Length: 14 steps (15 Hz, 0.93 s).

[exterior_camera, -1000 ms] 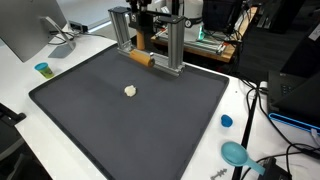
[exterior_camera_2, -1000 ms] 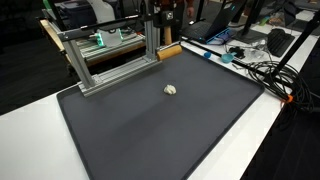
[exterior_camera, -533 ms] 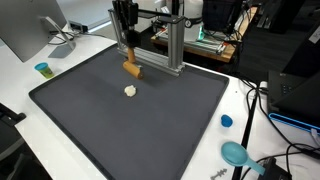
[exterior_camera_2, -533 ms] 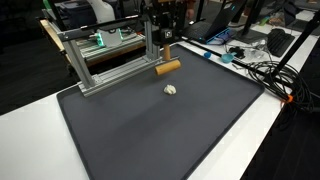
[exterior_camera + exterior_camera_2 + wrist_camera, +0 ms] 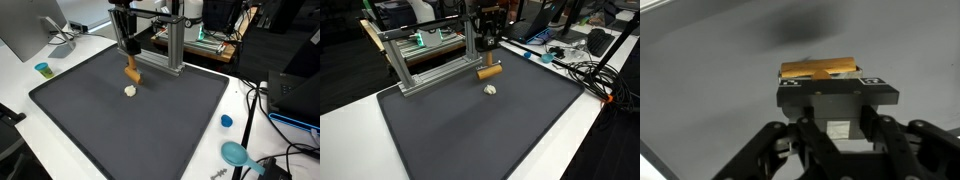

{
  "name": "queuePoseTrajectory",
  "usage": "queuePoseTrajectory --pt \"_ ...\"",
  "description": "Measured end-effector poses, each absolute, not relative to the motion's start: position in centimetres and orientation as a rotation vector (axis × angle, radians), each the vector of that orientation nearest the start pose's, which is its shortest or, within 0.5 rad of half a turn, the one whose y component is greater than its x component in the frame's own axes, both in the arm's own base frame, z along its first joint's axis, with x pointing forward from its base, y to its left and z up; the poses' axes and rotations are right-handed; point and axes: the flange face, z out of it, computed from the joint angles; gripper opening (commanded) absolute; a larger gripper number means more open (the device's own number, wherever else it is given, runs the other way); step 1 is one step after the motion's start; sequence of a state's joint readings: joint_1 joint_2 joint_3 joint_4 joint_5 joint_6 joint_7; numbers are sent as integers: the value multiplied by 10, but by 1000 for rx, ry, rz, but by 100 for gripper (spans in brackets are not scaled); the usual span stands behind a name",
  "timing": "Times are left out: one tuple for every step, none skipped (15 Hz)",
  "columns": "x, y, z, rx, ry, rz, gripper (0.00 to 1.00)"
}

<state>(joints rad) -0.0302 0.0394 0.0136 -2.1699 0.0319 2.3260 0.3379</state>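
**Wrist view: jaws clamped on a block joined to a stubby cylinder**

Wrist view shows us the black Robotiq gripper [image 5: 830, 82] closed on a black block joined to a short orange-brown cylinder [image 5: 818, 69], wood by its look. The cylinder is mounted crosswise on a handle, out past the fingers [image 5: 792, 88]. We judge that this mounting is what stops it rolling out.

In an exterior view the cylinder [image 5: 131, 70] hangs tilted just under the gripper, seemingly clear of the surface. Just below it a small cream-coloured lump [image 5: 130, 90] lies on the dark grey mat [image 5: 120, 135], apart from the cylinder. Behind the gripper an aluminium-profile frame [image 5: 425, 62] stands at the mat's edge. Well away, out on the white table [image 5: 15, 92], sit a blue cap [image 5: 226, 121] and a teal cup [image 5: 42, 69].
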Motion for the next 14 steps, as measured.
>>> queuePoseTrajectory --pt "553 -11 383 -3037 600 -161 21" --pt "553 -13 379 -3034 622 -152 21" --pt "554 -14 376 -3030 641 -147 21" --pt "555 -15 374 -3027 660 -142 21" --pt "556 -16 373 -3023 676 -140 21" --pt "557 -17 373 -3020 690 -141 21" --pt "559 -17 373 -3017 700 -145 21" --pt "562 -18 374 -3014 707 -150 21" --pt "564 -17 375 -3011 715 -156 21" --pt "566 -16 376 -3010 722 -163 21" --pt "569 -15 376 -3011 729 -168 21" --pt "572 -13 375 -3014 735 -170 21" --pt "574 -11 374 -3018 744 -172 21" --pt "577 -10 371 -3023 754 -171 21"
